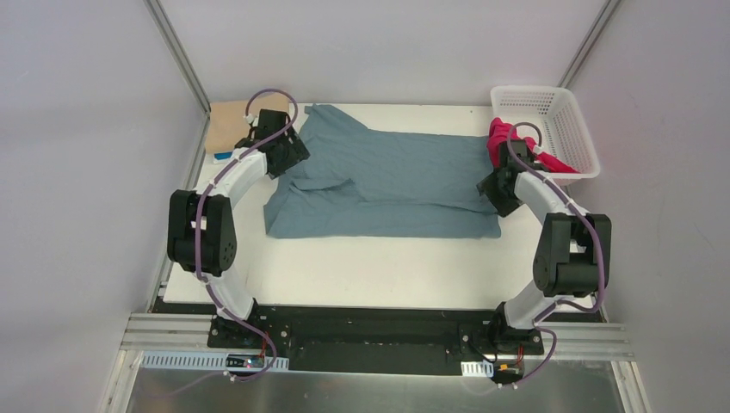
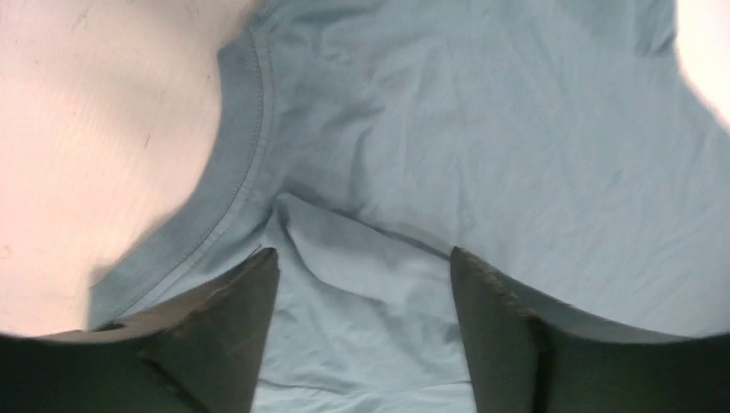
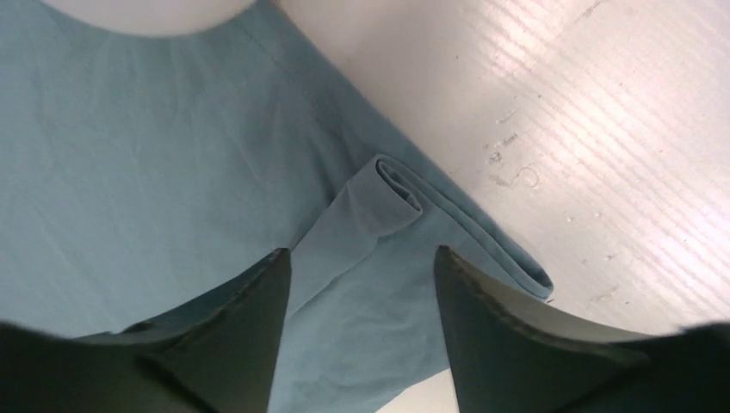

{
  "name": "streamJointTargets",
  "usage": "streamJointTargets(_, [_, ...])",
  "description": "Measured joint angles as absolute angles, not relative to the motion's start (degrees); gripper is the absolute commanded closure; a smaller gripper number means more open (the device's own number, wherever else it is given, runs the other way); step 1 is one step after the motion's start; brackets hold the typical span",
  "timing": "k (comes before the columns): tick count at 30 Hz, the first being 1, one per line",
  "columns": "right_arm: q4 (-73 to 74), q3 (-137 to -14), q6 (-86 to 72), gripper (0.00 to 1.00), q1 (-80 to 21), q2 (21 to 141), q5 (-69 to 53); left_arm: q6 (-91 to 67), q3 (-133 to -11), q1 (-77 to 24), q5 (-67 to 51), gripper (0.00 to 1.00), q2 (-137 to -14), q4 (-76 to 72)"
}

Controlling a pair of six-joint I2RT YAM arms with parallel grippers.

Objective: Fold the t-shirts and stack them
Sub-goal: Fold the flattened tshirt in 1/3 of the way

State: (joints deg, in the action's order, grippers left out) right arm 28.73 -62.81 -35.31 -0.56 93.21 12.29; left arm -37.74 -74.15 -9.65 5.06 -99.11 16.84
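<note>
A dusty teal-blue t-shirt (image 1: 387, 181) lies spread across the table, partly folded, with its collar end to the left. My left gripper (image 1: 288, 155) is open, low over the cloth beside the collar (image 2: 250, 112); its fingers (image 2: 232, 318) straddle a wrinkle. My right gripper (image 1: 498, 191) is open over the shirt's right edge, where a small rolled fold (image 3: 387, 194) lies between the fingers (image 3: 491, 327). A magenta-red t-shirt (image 1: 508, 146) hangs over the basket's near side. A folded tan t-shirt (image 1: 228, 125) lies at the far left, with a bit of bright blue (image 1: 223, 157) beside it.
A white lattice basket (image 1: 551, 125) stands at the far right corner. The white table top (image 1: 387, 267) shows in front of the shirt. Grey walls and metal frame posts close in the sides and back.
</note>
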Motion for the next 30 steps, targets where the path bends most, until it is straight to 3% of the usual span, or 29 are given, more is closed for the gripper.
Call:
streamJointTargets(2, [28.42, -62.83, -35.05, 0.27, -0.54, 92.92, 12.84, -37.5, -75.68, -9.3, 5.08, 0.02, -99.9, 17.02])
streamJointTargets(11, [24.8, -55.75, -32.18, 0.01, -2.37, 79.94, 10.11, -37.17, -73.69, -8.95, 1.8, 0.01, -94.06, 16.99])
streamJointTargets(17, [22.33, -51.79, -28.8, 0.01, -8.62, 78.35, 5.43, -37.95, -63.37, -9.74, -5.63, 0.01, -86.63, 16.91])
streamJointTargets(30, [14.85, -58.61, -25.78, 0.0, -10.48, 96.23, 5.1, -38.35, -52.45, -11.22, -9.52, 0.01, -90.72, 15.84])
